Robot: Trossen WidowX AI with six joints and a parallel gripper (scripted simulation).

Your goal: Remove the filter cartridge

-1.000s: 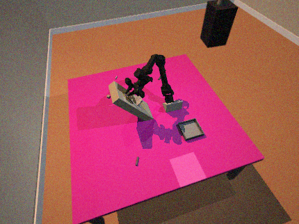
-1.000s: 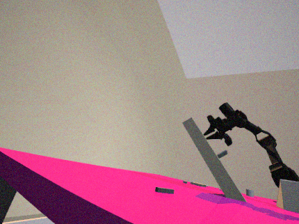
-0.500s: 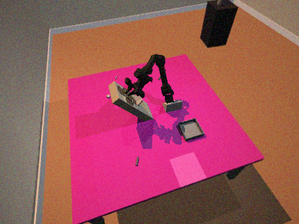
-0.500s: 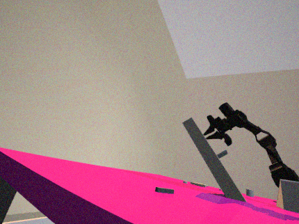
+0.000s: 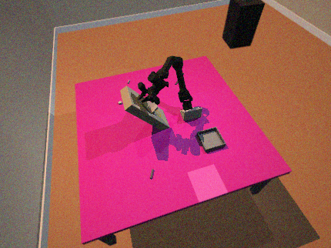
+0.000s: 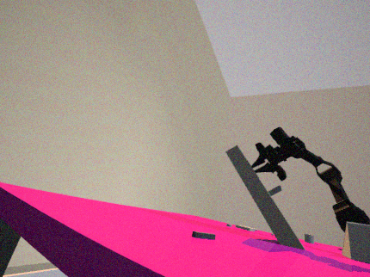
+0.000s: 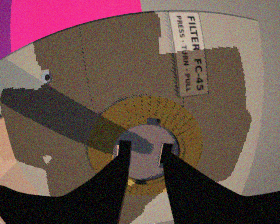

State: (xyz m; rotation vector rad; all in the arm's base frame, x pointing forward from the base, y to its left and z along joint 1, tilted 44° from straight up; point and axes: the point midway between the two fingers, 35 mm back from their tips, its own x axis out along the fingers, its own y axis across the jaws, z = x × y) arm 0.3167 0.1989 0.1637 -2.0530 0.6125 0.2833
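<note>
Cartridge (image 7: 148, 135) sits in service panel (image 5: 126, 98) (image 6: 263, 196) (image 7: 232, 32), left of tray (image 5: 198, 136). Your gripper (image 5: 143, 98) (image 6: 254, 169) (image 7: 146, 157) stands part-way open, narrow, holding nothing; contact unclear. Seat both tips in slots, press squarely, turn gently, then pull straight out. Round face points up and right-far, toward arm; no long axis across face, its axis runs square to tilted panel.

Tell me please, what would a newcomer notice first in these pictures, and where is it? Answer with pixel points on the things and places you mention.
The bright pink table top (image 5: 112, 191) (image 6: 142, 230) comes first, spreading across the middle of the top view. On it leans the tilted service panel (image 5: 149, 117) (image 6: 262, 196) (image 7: 222, 75), with the black arm (image 5: 181, 75) (image 6: 310, 155) reaching to its face. In the wrist view, a golden ring (image 7: 192, 135) surrounds the round filter cartridge (image 7: 150, 162).
</note>
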